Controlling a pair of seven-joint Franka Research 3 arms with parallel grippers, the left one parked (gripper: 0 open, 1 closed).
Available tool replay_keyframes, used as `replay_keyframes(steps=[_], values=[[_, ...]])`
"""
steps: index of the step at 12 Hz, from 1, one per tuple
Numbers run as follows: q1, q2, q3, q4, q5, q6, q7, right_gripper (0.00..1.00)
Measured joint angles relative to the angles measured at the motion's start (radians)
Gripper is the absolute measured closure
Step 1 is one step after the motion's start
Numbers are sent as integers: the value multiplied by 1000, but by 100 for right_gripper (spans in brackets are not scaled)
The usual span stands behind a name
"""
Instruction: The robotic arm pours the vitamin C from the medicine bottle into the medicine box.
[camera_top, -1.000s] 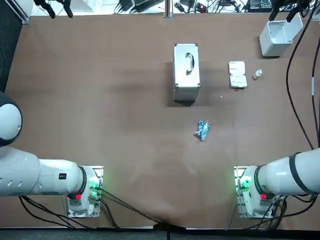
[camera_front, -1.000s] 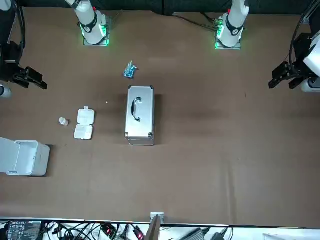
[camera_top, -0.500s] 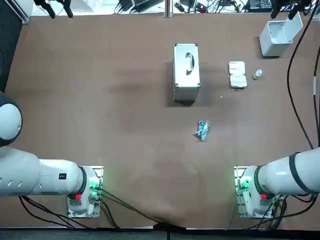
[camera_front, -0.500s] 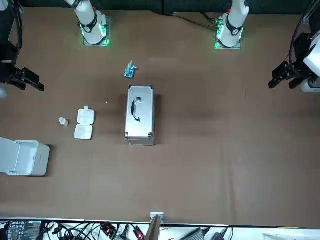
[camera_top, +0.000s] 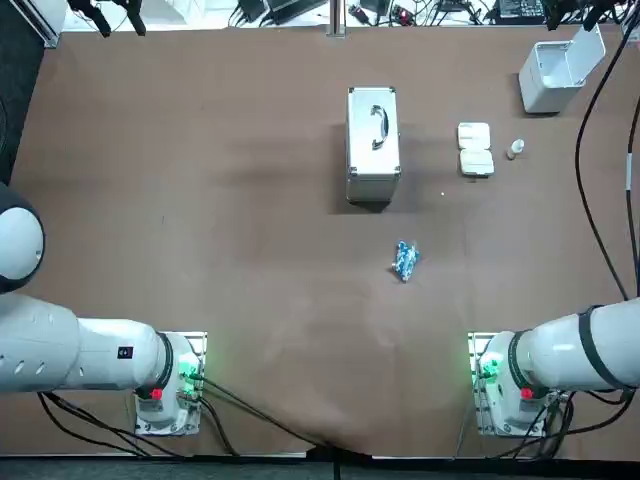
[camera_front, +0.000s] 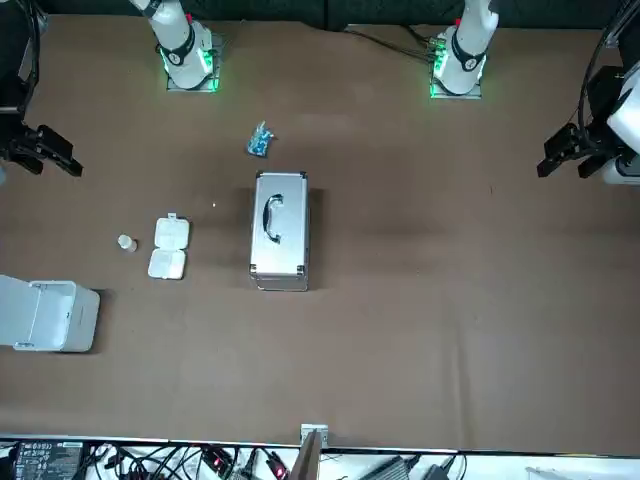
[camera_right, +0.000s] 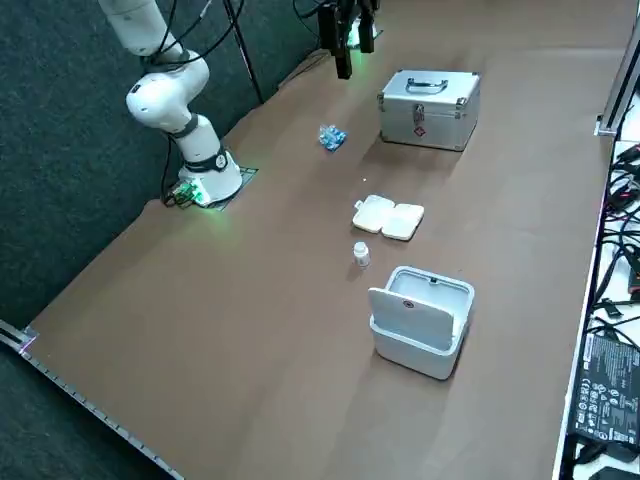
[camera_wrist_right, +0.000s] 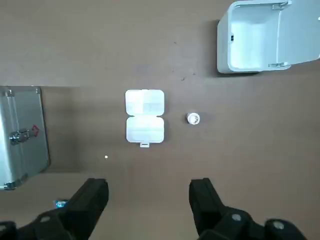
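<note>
**Right Pincer Status: Raised, Wide, Empty**

The right pincer (camera_wrist_right: 148, 187) hangs high over the right-hand side of the desk (camera_top: 200, 200), pointing down. Its two fingers (camera_wrist_right: 95, 192) stand wide apart with nothing between them. In the wrist view, both task items lie on the desk below, well apart from the fingers.

The medicine bottle (camera_wrist_right: 193, 118) is small and white and stands upright on the desk. From above it shows as a round top. It is just beside the medicine box (camera_wrist_right: 144, 117), on the robot's right of it, and does not touch it. Whether the bottle is capped cannot be told.

The medicine box is white and lies open, its two halves flat on the desk side by side. Faint dividing lines show in one half. Its contents cannot be made out.

Other items on the desk:
- A silver case (camera_top: 373, 145) with a handle on top sits to the robot's left of the medicine box.
- A white bin (camera_top: 555, 72) with its lid raised stands toward the far right corner, beyond the bottle.
- A small blue packet (camera_top: 405, 260) lies nearer the robot than the case, apart from everything else.
</note>
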Motion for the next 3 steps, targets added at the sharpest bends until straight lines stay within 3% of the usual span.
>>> replay_keyframes(steps=[3], values=[[1, 1, 0, 0, -7, 1, 0, 0]])
